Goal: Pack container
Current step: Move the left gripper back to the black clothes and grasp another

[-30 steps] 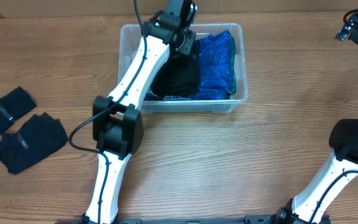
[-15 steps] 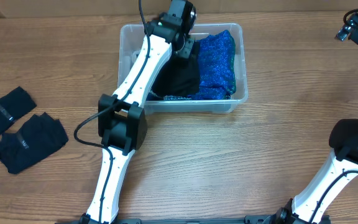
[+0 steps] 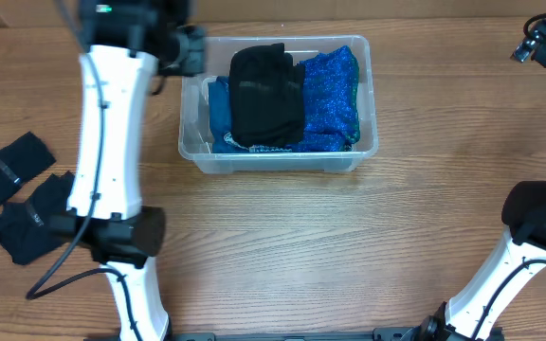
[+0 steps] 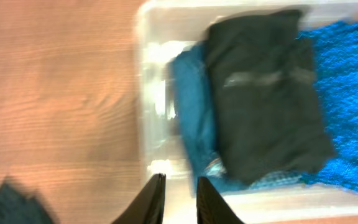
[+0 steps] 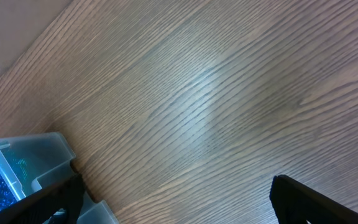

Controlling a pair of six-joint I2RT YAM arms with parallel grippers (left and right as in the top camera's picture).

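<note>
A light brown wood-grain surface [image 3: 349,237] fills all three views, its grain running across the overhead picture. A clear rectangular plastic container [image 3: 282,163] with rounded corners and a thick rim stands flat on it, near the far edge and about midway from left to right. Well apart from it, at the left edge, lie two dark folded cloth pieces: one [image 3: 12,169] farther back and partly cut off by the frame, the other [image 3: 45,216] just in front of it, the two touching or nearly so.
</note>
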